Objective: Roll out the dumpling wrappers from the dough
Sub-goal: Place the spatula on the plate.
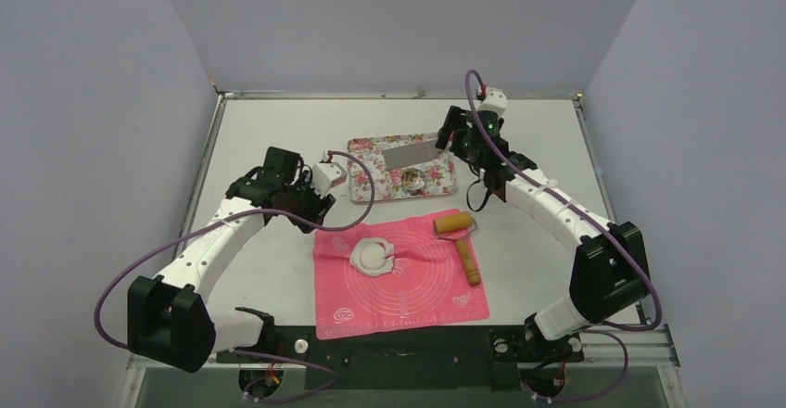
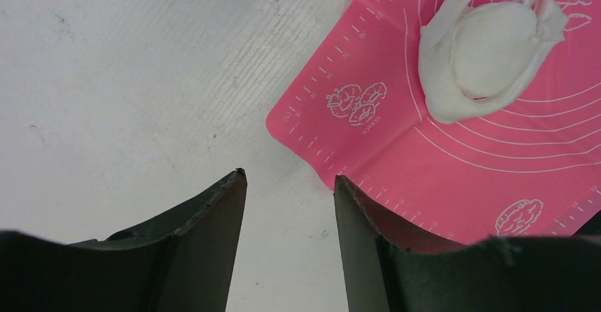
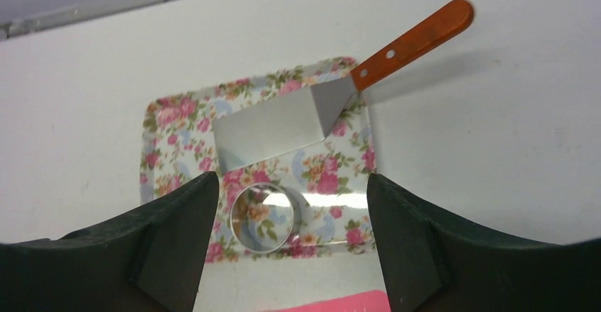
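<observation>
The dumpling wrapper (image 2: 492, 46), 1 round white disc, lies on the pink mat (image 1: 408, 297) close to its far left corner. The leftover dough (image 2: 434, 78) sits around it as a ragged ring. I cannot tell if the disc is fully cut free from this ring. The left gripper (image 2: 290, 177) hangs over the bare tabletop (image 1: 269, 139) just outside that same corner of the mat. Its 2 fingers are apart and hold nothing. From these fingers the wrapper lies inward across the mat corner, near but not touching. The disc is round, so it has no long axis to line up with. The right gripper (image 3: 290, 177) is spread wide and also holds nothing. It hovers by the far right corner of the floral tray (image 3: 152, 142), above the spatula (image 3: 273, 127), well apart from the dough. I judge that the left arm is the nearer one for lifting the wrapper. The rolling pin (image 1: 461, 241) rests at the mat's far right edge.
</observation>
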### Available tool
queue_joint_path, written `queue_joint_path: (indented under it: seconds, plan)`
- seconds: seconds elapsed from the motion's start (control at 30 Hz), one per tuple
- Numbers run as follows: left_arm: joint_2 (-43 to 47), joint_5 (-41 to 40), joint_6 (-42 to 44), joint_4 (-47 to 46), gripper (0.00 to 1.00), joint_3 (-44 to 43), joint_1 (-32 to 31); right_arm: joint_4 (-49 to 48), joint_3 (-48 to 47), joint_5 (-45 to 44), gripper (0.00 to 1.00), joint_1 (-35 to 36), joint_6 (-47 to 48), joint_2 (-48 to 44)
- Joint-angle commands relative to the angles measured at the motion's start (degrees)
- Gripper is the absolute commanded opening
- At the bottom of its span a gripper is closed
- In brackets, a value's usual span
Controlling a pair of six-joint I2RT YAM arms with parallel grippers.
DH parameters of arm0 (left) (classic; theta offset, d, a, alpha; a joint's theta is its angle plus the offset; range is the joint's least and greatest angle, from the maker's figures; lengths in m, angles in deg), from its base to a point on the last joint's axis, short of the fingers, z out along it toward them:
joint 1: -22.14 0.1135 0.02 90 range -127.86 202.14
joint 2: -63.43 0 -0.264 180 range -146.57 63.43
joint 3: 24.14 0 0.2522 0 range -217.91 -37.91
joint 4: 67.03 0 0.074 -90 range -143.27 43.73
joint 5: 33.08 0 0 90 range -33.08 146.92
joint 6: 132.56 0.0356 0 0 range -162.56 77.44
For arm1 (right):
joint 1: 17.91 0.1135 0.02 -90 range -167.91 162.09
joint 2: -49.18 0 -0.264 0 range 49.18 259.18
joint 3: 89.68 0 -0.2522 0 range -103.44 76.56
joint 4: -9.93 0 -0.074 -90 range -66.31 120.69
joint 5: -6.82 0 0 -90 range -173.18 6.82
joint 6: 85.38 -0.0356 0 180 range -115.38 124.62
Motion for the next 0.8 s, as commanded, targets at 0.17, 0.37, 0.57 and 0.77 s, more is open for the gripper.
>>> queue_joint_path:
  seconds: [0.17,0.37,0.57,0.77]
  plan:
    - [2.52,3.36,-0.46,-2.06,0.47,1.19,0.47,9.37,-0.1,4.48,0.73,8.69,6.33,-2.07]
    - [3.03,3.76,-0.46,-1.92,0.47,1.43,0.53,11.48,-0.99,3.66,0.71,9.01,7.28,0.36]
    - [3.86,3.25,-0.71,-1.92,0.47,1.68,0.87,16.17,-7.22,-0.86,0.67,7.96,7.68,7.92]
    - [3.8,2.74,-0.85,-1.8,0.47,1.89,1.51,15.68,-11.88,5.59,0.66,-2.71,4.92,11.88]
